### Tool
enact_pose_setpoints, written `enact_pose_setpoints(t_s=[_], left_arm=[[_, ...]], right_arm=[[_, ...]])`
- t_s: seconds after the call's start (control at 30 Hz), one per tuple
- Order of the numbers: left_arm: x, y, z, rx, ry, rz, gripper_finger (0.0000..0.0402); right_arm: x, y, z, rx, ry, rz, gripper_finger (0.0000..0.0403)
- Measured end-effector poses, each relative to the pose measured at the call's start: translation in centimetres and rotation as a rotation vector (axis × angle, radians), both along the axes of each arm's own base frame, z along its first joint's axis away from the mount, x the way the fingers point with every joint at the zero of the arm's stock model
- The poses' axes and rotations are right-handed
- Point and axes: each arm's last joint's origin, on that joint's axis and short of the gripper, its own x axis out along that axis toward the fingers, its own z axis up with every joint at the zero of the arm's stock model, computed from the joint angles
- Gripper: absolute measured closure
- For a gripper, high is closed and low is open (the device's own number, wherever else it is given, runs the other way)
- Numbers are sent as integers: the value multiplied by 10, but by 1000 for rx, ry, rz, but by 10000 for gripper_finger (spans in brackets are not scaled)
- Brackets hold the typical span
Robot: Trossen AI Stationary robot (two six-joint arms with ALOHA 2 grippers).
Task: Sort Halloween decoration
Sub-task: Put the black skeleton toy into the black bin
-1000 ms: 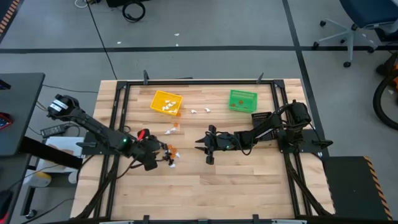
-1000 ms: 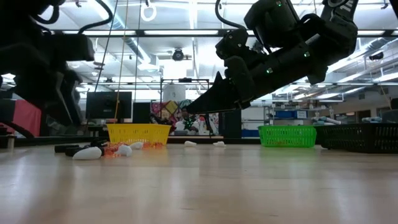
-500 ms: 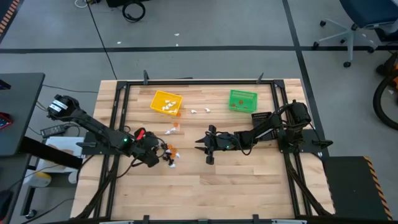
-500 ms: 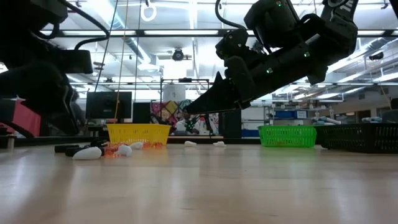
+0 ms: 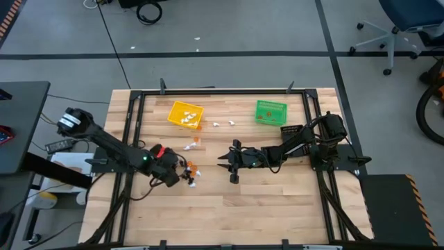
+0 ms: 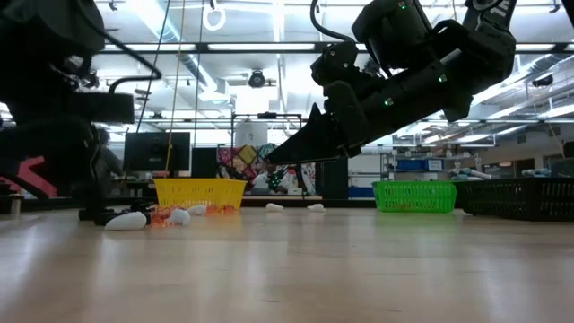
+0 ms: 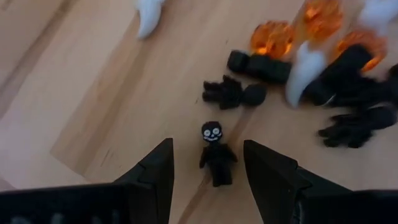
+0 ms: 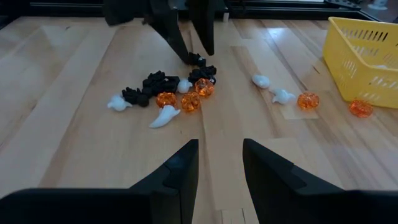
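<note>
**A tiny black figure between my left fingers**

The Halloween decoration [image 8: 168,96] lay scattered left of centre in the high view, a loose heap of white, orange and black trinkets on the wooden table [image 5: 277,201], with a few strays toward the yellow bin [image 5: 186,114] higher up. I judged each piece light, hard and smooth, apt to skid or flick away if pinched off-centre, and too small to grab anywhere but across its body.

My left gripper [image 7: 208,171] was low over the table at the heap's near edge, fingers apart, with one black skeleton figure [image 7: 216,157] lying between them, not yet touched. I reckoned the torso the best place to close on, square across its width. In the high view my left arm reached in from the left edge, stretched low toward the pile.

My right gripper [image 5: 223,164] hung above the table at mid frame, pointing left at the heap, fingers parted and holding nothing. The green bin [image 5: 270,112] stood at upper right.
</note>
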Motion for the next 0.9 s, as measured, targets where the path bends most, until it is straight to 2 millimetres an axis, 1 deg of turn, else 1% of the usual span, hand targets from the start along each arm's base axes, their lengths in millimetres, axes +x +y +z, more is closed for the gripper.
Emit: enact_pose_setpoints(t_s=[0.13,0.23,0.33,0.5,0.6,0.67,0.9], left_arm=[[3,0,-7,8,29,27,236],[3,0,-9,-1,46,27,253],[3,0,-10,-3,50,21,284],[3,0,-10,10,61,4,352],[2,0,-8,11,59,-11,385],[3,0,-6,9,61,-31,393],[8,-3,6,-3,51,-103,391]], right_arm=[[0,0,0,0,0,0,273],[0,0,0,0,0,0,273],[0,0,0,0,0,0,273],[0,0,0,0,0,0,273],[0,0,0,-1,0,0,273],[0,0,0,-8,1,3,273],[0,0,0,-18,5,6,273]])
